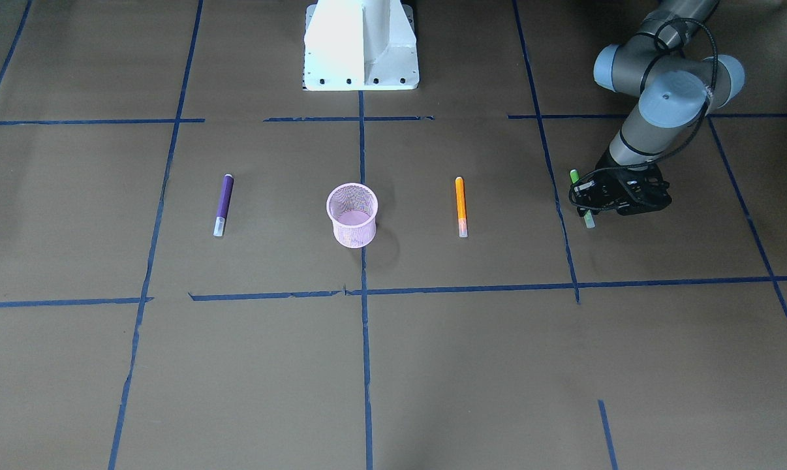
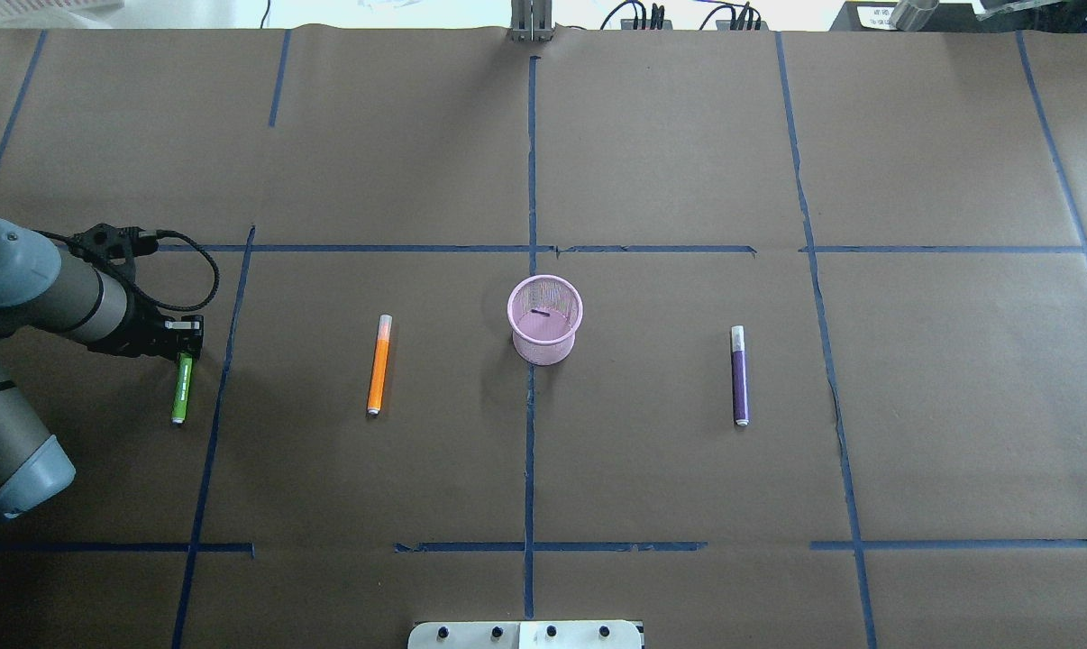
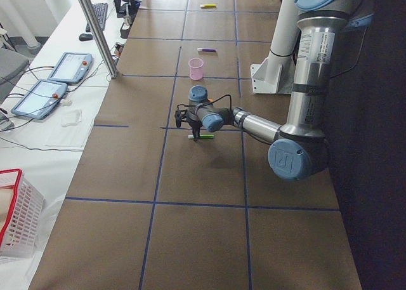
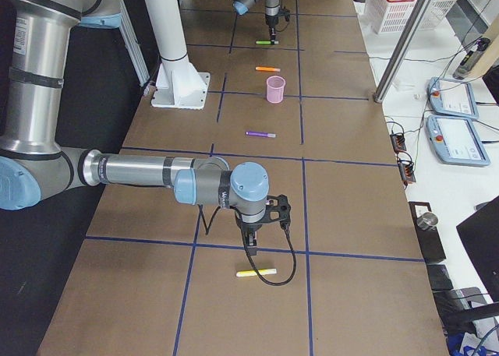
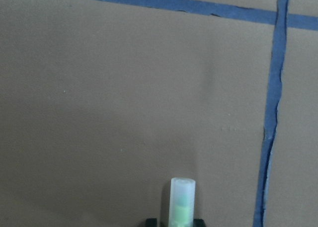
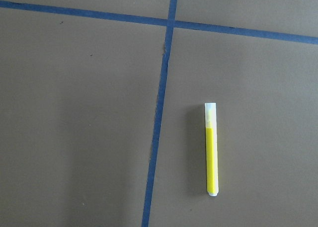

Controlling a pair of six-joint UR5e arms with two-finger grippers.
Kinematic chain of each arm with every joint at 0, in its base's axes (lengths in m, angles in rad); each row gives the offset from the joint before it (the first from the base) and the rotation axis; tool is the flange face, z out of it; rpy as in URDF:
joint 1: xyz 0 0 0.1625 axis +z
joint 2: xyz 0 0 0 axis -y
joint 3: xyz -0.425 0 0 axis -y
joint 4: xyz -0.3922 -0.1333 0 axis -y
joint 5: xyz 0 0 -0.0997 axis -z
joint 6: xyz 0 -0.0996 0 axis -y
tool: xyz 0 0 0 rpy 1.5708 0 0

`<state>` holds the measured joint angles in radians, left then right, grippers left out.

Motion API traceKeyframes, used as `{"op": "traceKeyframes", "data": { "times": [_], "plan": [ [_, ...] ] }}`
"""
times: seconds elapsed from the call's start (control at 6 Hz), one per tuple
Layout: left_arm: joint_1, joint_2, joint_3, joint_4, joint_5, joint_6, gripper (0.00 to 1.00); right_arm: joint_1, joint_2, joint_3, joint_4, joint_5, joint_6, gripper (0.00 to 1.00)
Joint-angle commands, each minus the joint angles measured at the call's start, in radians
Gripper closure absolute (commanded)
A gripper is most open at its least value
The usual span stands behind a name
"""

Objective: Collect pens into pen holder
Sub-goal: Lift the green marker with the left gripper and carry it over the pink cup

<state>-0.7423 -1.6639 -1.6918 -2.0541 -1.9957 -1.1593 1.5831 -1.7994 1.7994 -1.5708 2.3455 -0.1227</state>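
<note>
The pink mesh pen holder (image 2: 544,320) stands upright at the table's centre and looks empty. An orange pen (image 2: 379,364) lies to its left and a purple pen (image 2: 739,375) to its right. My left gripper (image 2: 183,347) is down at the table over the cap end of a green pen (image 2: 181,389). In the left wrist view the fingers hug the green pen's pale cap (image 5: 181,202) on both sides. My right gripper (image 4: 249,235) hovers near a yellow pen (image 4: 256,273). The yellow pen (image 6: 211,150) lies flat, and I cannot tell that gripper's state.
The white robot base (image 1: 361,46) stands at the table's near-robot edge. Blue tape lines (image 2: 530,180) grid the brown table. A white basket (image 3: 16,214), tablets (image 3: 54,80) and a metal post (image 3: 95,30) stand on the side bench.
</note>
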Motion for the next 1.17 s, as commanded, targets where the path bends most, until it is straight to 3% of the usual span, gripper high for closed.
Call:
{"op": "traceKeyframes", "data": {
  "times": [0.0,0.17,0.33,0.5,0.67,1.0],
  "plan": [
    [0.001,0.0,0.003,0.002,0.0,0.0,0.66,0.0,0.0,0.0,0.0,0.0,0.0,0.0],
    [0.001,0.0,0.0,0.002,0.002,-0.002,0.87,0.0,0.0,0.0,0.0,0.0,0.0,0.0],
    [0.0,0.0,-0.023,0.005,0.006,0.001,1.0,0.0,-0.002,0.001,0.0,0.0,0.0,0.0],
    [-0.008,0.0,-0.107,0.009,0.011,0.001,1.0,0.0,0.0,0.003,0.0,0.002,0.0,0.0],
    [-0.025,-0.011,-0.223,0.008,0.078,-0.002,1.0,0.0,0.0,0.008,0.002,0.003,-0.003,0.0],
    [-0.013,-0.202,-0.293,0.009,0.289,-0.025,1.0,-0.002,0.0,0.006,0.077,0.011,0.002,0.0]
  ]
}}
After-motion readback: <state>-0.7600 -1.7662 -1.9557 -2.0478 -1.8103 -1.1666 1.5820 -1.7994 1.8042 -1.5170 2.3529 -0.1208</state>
